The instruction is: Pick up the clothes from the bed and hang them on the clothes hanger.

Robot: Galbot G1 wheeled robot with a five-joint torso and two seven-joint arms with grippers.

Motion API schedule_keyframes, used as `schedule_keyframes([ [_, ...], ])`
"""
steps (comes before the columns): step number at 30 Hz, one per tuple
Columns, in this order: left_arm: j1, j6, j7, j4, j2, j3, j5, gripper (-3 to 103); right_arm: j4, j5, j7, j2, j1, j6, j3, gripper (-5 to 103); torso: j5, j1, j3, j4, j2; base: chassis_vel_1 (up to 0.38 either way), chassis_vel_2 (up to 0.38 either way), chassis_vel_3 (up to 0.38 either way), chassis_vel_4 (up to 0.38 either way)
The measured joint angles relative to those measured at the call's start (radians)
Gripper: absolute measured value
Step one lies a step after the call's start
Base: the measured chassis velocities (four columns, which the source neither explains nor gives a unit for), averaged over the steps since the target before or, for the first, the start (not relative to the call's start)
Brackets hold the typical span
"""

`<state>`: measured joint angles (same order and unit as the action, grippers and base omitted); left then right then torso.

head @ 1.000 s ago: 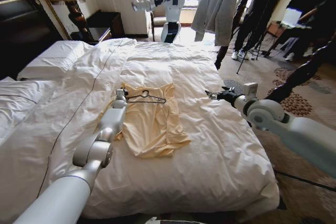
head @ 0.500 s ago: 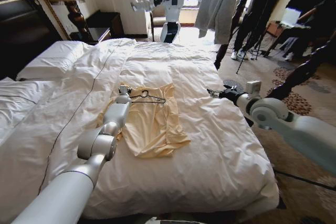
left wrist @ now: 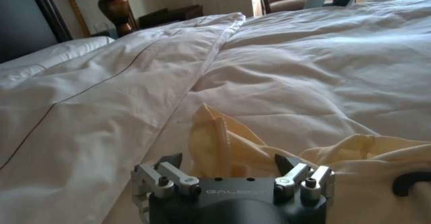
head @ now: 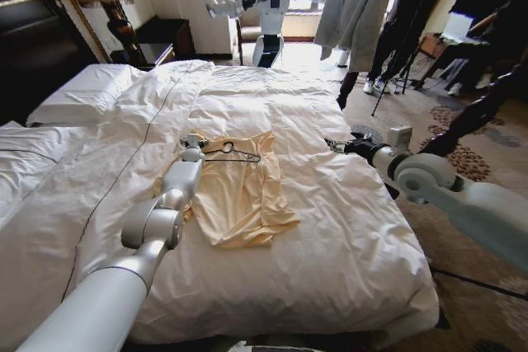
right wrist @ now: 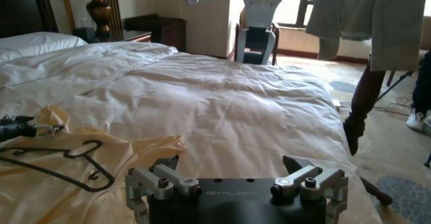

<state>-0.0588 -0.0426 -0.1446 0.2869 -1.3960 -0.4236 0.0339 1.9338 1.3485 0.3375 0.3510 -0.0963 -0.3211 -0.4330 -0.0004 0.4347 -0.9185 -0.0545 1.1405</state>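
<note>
Bedding fills most of the head view: the bed (head: 330, 237) wears a white quilted duvet, with pillows (head: 82, 92) at its far left by the dark headboard (head: 33, 39). Left of centre, the left arm reaches out over the duvet, and the left gripper (head: 190, 143) sits at the upper left corner of the clothes (head: 239, 195), a pale yellow shirt lying crumpled flat in the middle of the bed. From the left wrist camera its fingers (left wrist: 169, 162) are spread apart with a raised fold of the yellow fabric between them, not pinched. Just right of that gripper, the clothes hanger (head: 235, 152), thin and dark, lies flat on the top part of the shirt; the right wrist camera shows its hook curled on the cloth. Farther right, the right gripper (head: 333, 147) hovers above the bed's right edge, well apart from the shirt, its jaws spread wide with nothing between them. Beyond the bed, a grey-beige garment (head: 359, 2) hangs near another robot (head: 271, 6).
</note>
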Motion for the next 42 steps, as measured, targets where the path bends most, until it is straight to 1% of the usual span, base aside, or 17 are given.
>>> schedule_keyframes([
  [2,0.0,0.0,0.002,-0.001,-0.001,0.0,0.001,90,0.001,0.0,0.0,-0.002,0.0,0.0,0.0,100,0.0,0.0,0.0,0.0,0.0,0.0,0.0,0.0,0.0],
  [4,0.0,0.006,0.01,-0.002,0.0,-0.001,0.002,82,0.007,0.001,0.0,-0.008,-0.001,0.001,0.0,100,0.0,0.0,0.0,0.0001,0.0,0.0,0.0,0.0,0.0],
  [6,0.0,0.007,0.011,-0.003,0.001,-0.002,0.002,82,0.009,0.002,0.0,-0.011,-0.001,0.001,0.0,100,0.0,0.0,0.0,0.0001,0.0,0.0,0.0,0.0,0.0],
  [7,0.0,0.008,0.013,-0.004,0.003,-0.004,0.003,71,0.013,0.004,0.0,-0.014,-0.001,0.003,0.0,100,-0.0001,0.0,0.0,0.0001,0.0,0.0,0.0,0.0,0.0],
  [8,0.0,0.008,0.015,-0.005,0.005,-0.004,0.003,66,0.016,0.006,0.0,-0.016,-0.001,0.003,0.0,100,0.0,0.0,0.0,0.0001,0.0,0.0,0.0,0.0,0.0],
  [10,0.0,0.009,0.017,-0.007,0.007,-0.005,0.003,66,0.017,0.008,0.0,-0.017,0.0,0.005,0.0,100,0.0,0.0,0.0,0.0001,0.0,0.0,0.0,0.0,0.0],
  [12,0.0,0.011,0.018,-0.008,0.008,-0.009,0.003,55,0.021,0.01,0.0,-0.02,0.0,0.008,0.0,100,-0.0001,0.0,0.0,0.0002,0.0,0.0,0.0,0.0,0.0],
  [13,0.0,0.011,0.018,-0.008,0.008,-0.009,0.003,55,0.021,0.01,0.0,-0.02,0.0,0.008,0.0,100,-0.0001,0.0,0.0,0.0002,0.0,0.0,0.0,0.0,0.0],
  [16,0.0,0.013,0.018,-0.008,0.008,-0.012,0.003,38,0.025,0.012,0.001,-0.023,0.001,0.011,0.0,100,0.0,0.0,0.0,0.0001,0.0,0.0,0.0,0.0,0.0],
  [17,0.0,0.013,0.018,-0.008,0.008,-0.012,0.003,38,0.025,0.012,0.001,-0.023,0.001,0.011,0.0,100,0.0,0.0,0.0,0.0001,0.0,0.0,0.0,0.0,0.0],
  [20,0.006,0.014,0.018,-0.008,0.008,-0.013,0.003,22,0.025,0.012,0.002,-0.023,0.002,0.012,0.0,100,-0.0001,0.0,0.0,0.0,0.0,0.0,0.0,0.0,0.0],
  [23,0.01,0.015,0.019,-0.006,0.011,-0.014,0.003,17,0.027,0.012,0.006,-0.023,0.001,0.013,0.0,100,-0.0001,0.0,0.0,0.0,0.0,0.0,0.0,0.0,0.0],
  [25,0.013,0.018,0.021,-0.004,0.017,-0.015,0.003,6,0.031,0.011,0.017,-0.019,-0.001,0.015,0.0,100,0.0,0.0,0.0,0.0,0.0,0.0,0.0,0.0,0.0],
  [29,0.017,0.021,0.027,0.004,0.027,-0.014,0.003,0,0.036,0.01,0.027,-0.016,-0.002,0.015,0.001,100,-0.0001,0.0,0.0,0.0002,0.0,0.0,0.0,0.0,0.0],
  [38,0.037,0.046,0.045,0.056,0.057,0.01,0.037,0,0.04,0.014,0.052,-0.012,0.013,0.014,-0.003,100,-0.0001,0.0,0.0,0.0001,0.0,0.0,0.0,0.0,0.0],
  [40,0.049,0.063,0.046,0.094,0.068,0.022,0.049,0,0.04,0.019,0.057,-0.013,0.019,0.011,-0.006,100,-0.0002,0.0,0.0,0.0002,0.0,0.0,0.0,0.0,0.0],
  [42,0.082,0.067,0.046,0.179,0.09,0.036,0.07,0,0.043,0.021,0.059,-0.02,0.021,0.01,-0.005,100,-0.0001,0.0,0.0,-0.0001,0.0,0.0,0.0,0.0,0.0],
])
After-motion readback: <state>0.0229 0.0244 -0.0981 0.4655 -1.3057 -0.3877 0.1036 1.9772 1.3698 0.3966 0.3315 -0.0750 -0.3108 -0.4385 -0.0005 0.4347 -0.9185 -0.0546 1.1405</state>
